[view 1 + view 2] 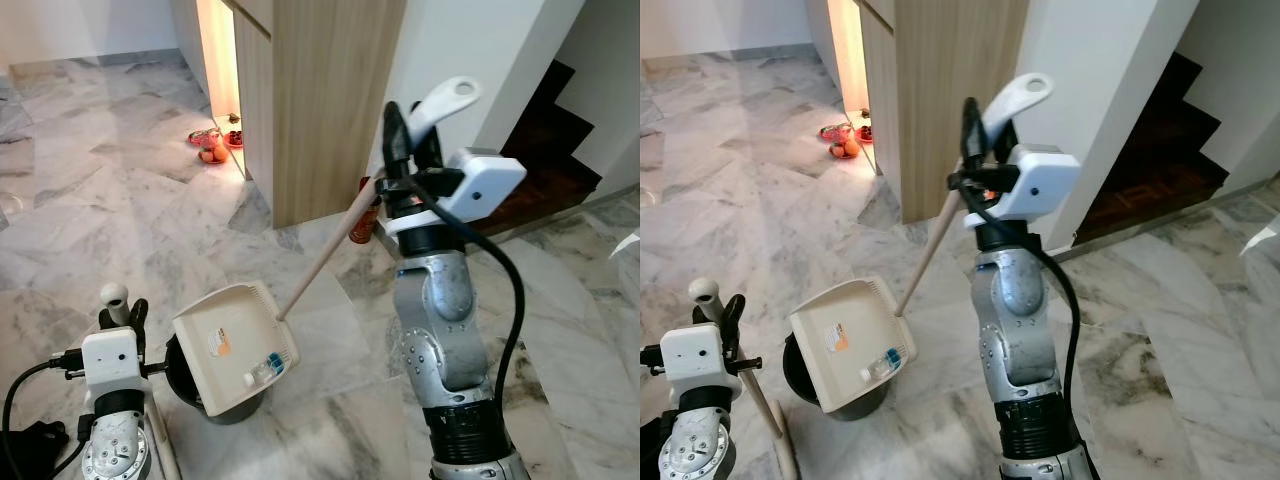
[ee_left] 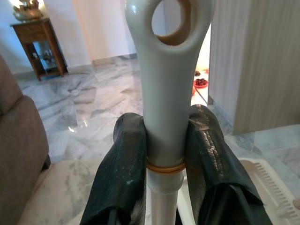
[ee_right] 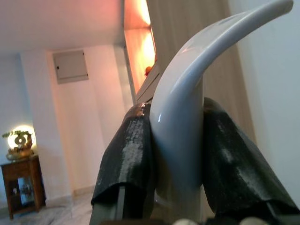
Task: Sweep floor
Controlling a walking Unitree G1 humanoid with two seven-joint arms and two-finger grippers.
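Right hand [image 1: 412,135] is raised in front of the wooden cabinet [image 1: 320,100], its two black fingers [image 3: 129,154] pinching the pale grey curved plastic grip of the long wooden-handled dustpan [image 1: 235,345]. From that grip the handle slopes down to the cream plastic pan, which is tipped over a dark round bin [image 1: 215,395] on the grey-veined marble floor [image 1: 100,200]. Left hand [image 1: 125,312], low by the bin, is pinched on the grey looped top of a broom handle [image 2: 165,101], with the pale stick running down past it. Both tools look light and stiff, but the smooth plastic grips could twist in the fingers, so holding just below the flared ends seems soundest. Small red dishes [image 1: 212,145] lie on the floor beside the cabinet.
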